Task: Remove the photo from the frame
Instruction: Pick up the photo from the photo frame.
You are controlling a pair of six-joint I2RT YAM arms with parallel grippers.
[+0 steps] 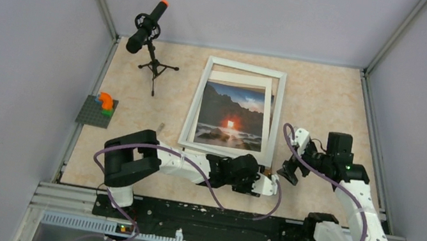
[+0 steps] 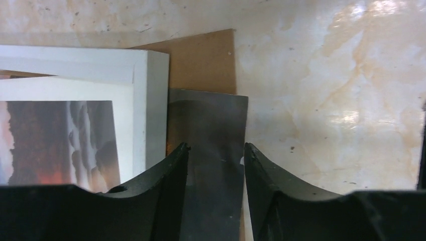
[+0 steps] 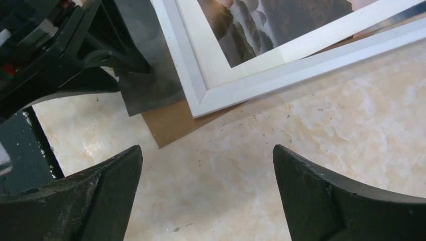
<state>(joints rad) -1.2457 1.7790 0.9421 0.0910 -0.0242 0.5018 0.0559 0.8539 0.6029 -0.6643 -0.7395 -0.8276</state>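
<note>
On the beige tabletop [image 1: 330, 100] lies the frame [image 1: 196, 101] with the photo [image 1: 234, 114]; we see left pincer [image 2: 216, 150] half open over a dark sheet [image 2: 211, 120], right pincer [image 3: 207, 165] wide open, both empty

I see a beige marbled table [image 1: 328, 113]. On it lie a white frame [image 1: 248, 67], a brown board [image 3: 171, 123] under its corner, a small tripod [image 1: 154, 69] and a grey plate [image 1: 90, 115].

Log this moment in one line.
left end effector: open over dark glossy sheet | right end effector: open | landscape photo: inside white rectangular frame
</note>
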